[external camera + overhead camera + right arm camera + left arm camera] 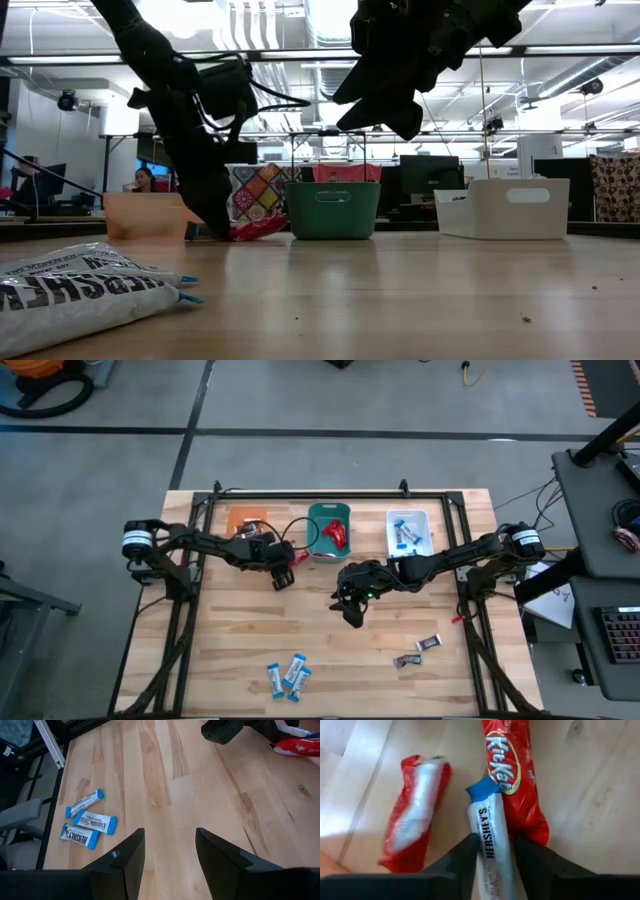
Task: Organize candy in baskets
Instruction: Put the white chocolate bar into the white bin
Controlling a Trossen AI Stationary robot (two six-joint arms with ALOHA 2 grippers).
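Left gripper [492,857] pinches a blue-and-white candy bar [491,845] between its fingers, low over the table [230,650] beside two red bars [515,780], just left of the teal basket [328,530]. Right gripper [167,852] hangs spread and empty mid-table, three blue-and-white bars [85,822] lying ahead.

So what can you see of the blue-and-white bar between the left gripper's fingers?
The Hershey's bar has a glossy white wrapper with dark lettering and a crimped blue end. It lies lengthwise between the left gripper's dark fingers, blue end pointing away from the wrist, over the wooden table. Its far end overlaps a red Kit Kat; whether they touch is unclear.
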